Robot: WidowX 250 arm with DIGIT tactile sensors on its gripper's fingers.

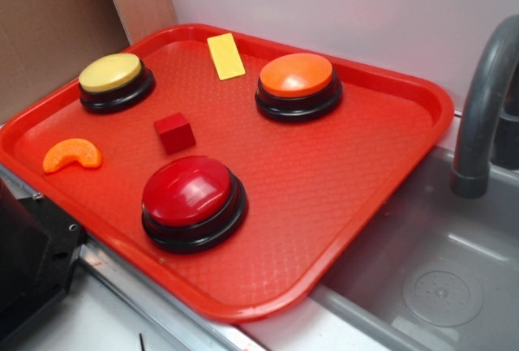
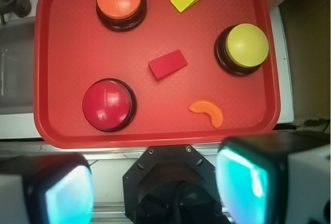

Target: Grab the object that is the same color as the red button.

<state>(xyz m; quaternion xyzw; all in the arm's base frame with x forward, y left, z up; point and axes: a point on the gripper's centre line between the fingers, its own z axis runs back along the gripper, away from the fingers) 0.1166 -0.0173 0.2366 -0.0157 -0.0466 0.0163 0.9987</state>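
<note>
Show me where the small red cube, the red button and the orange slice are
small red cube (image 1: 174, 133), exterior view, on its front face
red button (image 1: 187, 191), exterior view, middle of its glossy dome
orange slice (image 2: 208, 111), wrist view, middle of the curved piece

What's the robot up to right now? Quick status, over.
Gripper open, high above the tray, holding nothing. Red cube untouched, between red button and yellow button. Nothing blocking it.
</note>
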